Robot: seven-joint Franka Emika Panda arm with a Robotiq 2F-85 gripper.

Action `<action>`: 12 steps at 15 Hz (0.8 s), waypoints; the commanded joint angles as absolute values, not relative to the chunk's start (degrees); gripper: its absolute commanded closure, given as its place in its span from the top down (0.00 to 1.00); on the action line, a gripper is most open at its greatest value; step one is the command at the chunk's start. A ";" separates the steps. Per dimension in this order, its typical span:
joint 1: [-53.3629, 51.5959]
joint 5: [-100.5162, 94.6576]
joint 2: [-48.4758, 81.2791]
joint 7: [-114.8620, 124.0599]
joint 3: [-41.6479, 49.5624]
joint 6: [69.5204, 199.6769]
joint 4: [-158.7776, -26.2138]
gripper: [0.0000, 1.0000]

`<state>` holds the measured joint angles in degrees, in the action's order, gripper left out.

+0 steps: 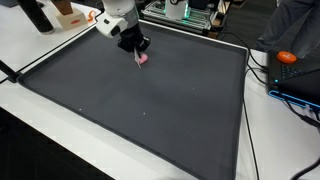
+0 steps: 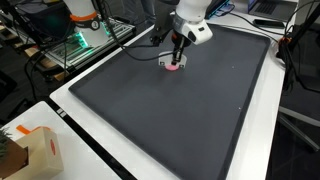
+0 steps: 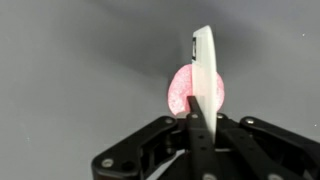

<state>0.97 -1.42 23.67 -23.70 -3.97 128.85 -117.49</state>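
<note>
My gripper (image 1: 138,47) hangs over the far part of a dark grey mat (image 1: 150,110), seen in both exterior views. It is shut on a thin white flat object (image 3: 203,65) that stands out past the fingertips (image 3: 197,125). Right under the tip of the white object lies a small round pink thing (image 3: 178,92) on the mat; it also shows in the exterior views (image 1: 142,59) (image 2: 174,67). I cannot tell whether the white object touches the pink thing. The gripper also shows in an exterior view (image 2: 177,52).
The mat (image 2: 200,110) covers most of a white table. An orange object (image 1: 287,57) and cables lie beside the mat's edge. A cardboard box (image 2: 35,150) stands at a table corner. An electronics rack (image 1: 182,12) and a dark bottle (image 1: 38,15) stand behind.
</note>
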 commanded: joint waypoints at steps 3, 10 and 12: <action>3.58 1.29 24.64 -27.02 -4.65 129.40 -123.08 0.01; 3.65 4.98 26.95 -27.96 -5.68 133.69 -121.24 0.01; 2.89 4.27 27.12 -27.34 -5.93 134.10 -120.64 0.01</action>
<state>3.63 4.05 22.85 -27.35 -4.63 129.62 -119.44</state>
